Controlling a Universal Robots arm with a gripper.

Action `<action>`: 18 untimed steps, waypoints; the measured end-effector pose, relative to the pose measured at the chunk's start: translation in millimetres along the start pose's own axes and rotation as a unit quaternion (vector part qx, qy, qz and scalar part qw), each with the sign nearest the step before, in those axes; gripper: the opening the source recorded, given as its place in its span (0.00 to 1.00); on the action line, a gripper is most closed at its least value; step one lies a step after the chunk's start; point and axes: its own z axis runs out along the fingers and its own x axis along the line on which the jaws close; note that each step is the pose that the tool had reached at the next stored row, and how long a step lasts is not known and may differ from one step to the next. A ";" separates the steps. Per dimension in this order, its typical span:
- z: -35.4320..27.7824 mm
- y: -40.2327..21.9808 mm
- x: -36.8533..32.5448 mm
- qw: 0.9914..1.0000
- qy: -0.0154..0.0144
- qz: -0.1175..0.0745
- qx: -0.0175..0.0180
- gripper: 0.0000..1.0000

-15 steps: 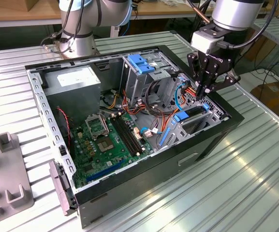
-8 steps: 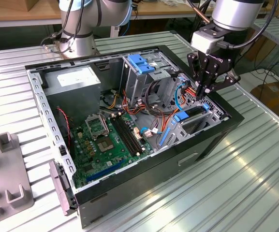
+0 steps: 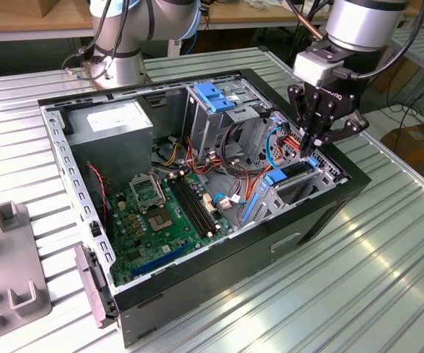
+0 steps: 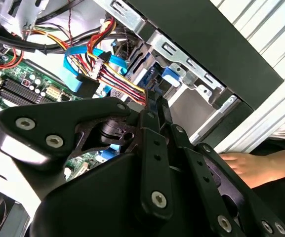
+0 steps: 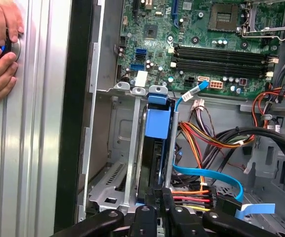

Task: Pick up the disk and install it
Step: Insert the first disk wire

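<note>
The disk [image 3: 297, 169] stands on edge in the drive bay at the open computer case's side toward the exterior view's right, with blue rails along it. In the first wrist view the disk [image 5: 149, 158] shows as a dark slab between metal bay walls, with a blue tab [image 5: 157, 121] at its end. My gripper [image 3: 313, 147] points straight down over the disk's other end, fingers drawn together, tips at or on its upper edge. The shut gripper [image 4: 154, 96] also shows in the second wrist view, and the gripper [image 5: 163, 195] sits above the disk's edge in the first.
Bundles of red, yellow and blue cables [image 5: 201, 148] run right beside the bay. The motherboard [image 3: 160, 213], a grey box with a white sticker [image 3: 112, 121] and a cage with a blue handle [image 3: 213, 95] fill the case. A person's hand [image 5: 1, 44] rests on a button on the table.
</note>
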 end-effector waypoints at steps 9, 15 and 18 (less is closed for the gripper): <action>6.9 1.0 4.8 1.000 -0.009 0.024 -0.002 0.16; 9.0 1.3 6.7 0.998 -0.032 0.047 -0.004 0.16; 9.0 1.4 7.3 0.998 -0.032 0.049 -0.004 0.16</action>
